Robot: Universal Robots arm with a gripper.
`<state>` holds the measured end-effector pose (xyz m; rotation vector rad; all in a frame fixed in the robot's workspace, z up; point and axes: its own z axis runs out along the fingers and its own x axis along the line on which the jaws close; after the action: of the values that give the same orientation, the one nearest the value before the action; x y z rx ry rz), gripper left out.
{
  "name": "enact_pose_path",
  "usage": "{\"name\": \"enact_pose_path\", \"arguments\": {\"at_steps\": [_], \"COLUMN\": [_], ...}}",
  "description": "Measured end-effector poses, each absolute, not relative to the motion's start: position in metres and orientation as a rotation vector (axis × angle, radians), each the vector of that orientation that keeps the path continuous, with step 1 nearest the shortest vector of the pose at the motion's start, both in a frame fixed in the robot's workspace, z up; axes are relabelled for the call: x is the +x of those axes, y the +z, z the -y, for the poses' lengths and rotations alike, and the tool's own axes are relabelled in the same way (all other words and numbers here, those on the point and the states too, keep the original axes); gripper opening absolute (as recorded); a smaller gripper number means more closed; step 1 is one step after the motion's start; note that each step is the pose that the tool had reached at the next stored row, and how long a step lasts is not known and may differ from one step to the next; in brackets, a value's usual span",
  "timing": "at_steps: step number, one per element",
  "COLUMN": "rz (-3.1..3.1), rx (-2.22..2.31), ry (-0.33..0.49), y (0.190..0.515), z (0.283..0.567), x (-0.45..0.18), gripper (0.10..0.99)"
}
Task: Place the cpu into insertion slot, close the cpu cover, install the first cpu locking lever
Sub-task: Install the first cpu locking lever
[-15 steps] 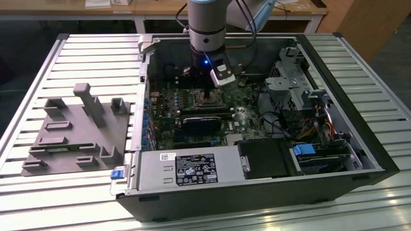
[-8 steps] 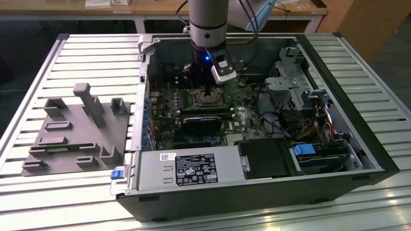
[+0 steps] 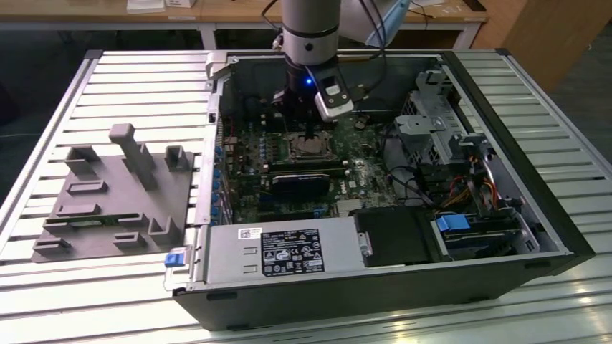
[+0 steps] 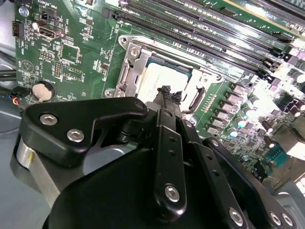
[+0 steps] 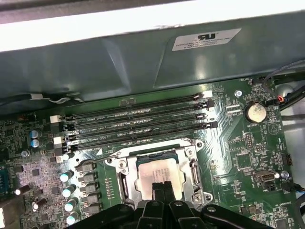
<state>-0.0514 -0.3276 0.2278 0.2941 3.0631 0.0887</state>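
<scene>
The cpu is seated in the socket on the green motherboard. Its dull silver top is seen through the square window of the cpu cover, which is laid flat around it as a silvery frame. The same arrangement is shown in the second wrist view, with the cpu framed by the cpu cover. Whether a locking lever is latched cannot be told.

The gripper is held directly over the cpu, with its two black fingertips pressed together and nothing pinched between them. Whether the tips touch the metal top or hang just above it cannot be told.

Just beside the socket, four long black memory slots are laid in parallel. A round coin battery is mounted on the motherboard, well apart from the socket.

In the exterior view the motherboard is seen inside an open computer case that is laid on its side on the slatted counter. The case is set toward the counter's edge at the exterior view's right. The arm is lowered into the case from the counter's far edge. A silver power supply is fitted along the case wall nearest the counter's near edge. A grey fixture with upright posts is placed on the counter beside the case, near the edge at the exterior view's left.
</scene>
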Motion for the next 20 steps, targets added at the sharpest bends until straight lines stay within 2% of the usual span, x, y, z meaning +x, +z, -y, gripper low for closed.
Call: {"name": "enact_pose_path", "arguments": {"at_steps": [20], "rz": [-3.063], "rx": [0.294], "ry": [0.089], "y": [0.229], "z": [0.328], "x": [-0.069], "gripper": [0.102]}}
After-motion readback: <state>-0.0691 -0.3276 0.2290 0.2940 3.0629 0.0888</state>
